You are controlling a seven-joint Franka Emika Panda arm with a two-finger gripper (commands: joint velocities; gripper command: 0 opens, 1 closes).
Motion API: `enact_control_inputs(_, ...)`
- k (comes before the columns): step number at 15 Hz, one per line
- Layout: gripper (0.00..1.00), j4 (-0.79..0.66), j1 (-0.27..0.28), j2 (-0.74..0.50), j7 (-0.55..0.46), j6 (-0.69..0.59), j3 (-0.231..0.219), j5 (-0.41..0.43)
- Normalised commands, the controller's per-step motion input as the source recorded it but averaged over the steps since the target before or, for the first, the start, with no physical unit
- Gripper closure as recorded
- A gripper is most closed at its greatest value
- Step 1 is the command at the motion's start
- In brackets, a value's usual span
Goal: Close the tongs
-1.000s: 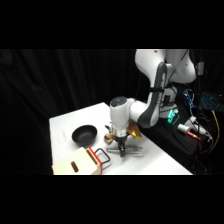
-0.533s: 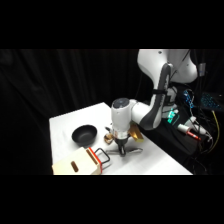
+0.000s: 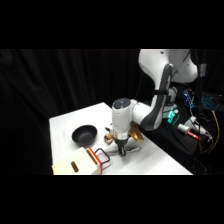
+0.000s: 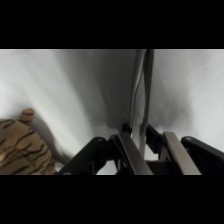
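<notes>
The tongs (image 4: pixel 141 90) are slim grey metal. In the wrist view their two arms run up the white table almost parallel, with only a thin gap between them. My gripper (image 4: pixel 146 144) is low over the table, and its fingers (image 4: pixel 127 150) press in on the tongs' arms from both sides. From the side view, the gripper (image 3: pixel 121 148) points straight down at the table's middle. There the tongs (image 3: pixel 131 149) show only as a thin grey line beside it.
A black bowl (image 3: pixel 84 134) sits left of the gripper. A wooden box (image 3: pixel 74 165) with a black wire handle (image 3: pixel 102 156) stands at the front left. A brown striped lumpy object (image 4: pixel 20 150) lies close beside the gripper (image 3: pixel 108 136). A golden object (image 3: pixel 136 136) lies behind it.
The gripper has stayed down at the same spot on the table. The upper arm has shifted slightly.
</notes>
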Motion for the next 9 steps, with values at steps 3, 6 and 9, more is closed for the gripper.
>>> enact_control_inputs(3,0.31,0.0,0.057,-0.14,-0.07,-0.13,-0.032,-0.08)
enact_control_inputs(6,0.03,-0.02,0.032,-0.21,-0.09,-0.21,-0.011,-0.076)
enact_control_inputs(9,0.0,-0.06,0.036,-0.3,-0.08,-0.27,-0.013,-0.124)
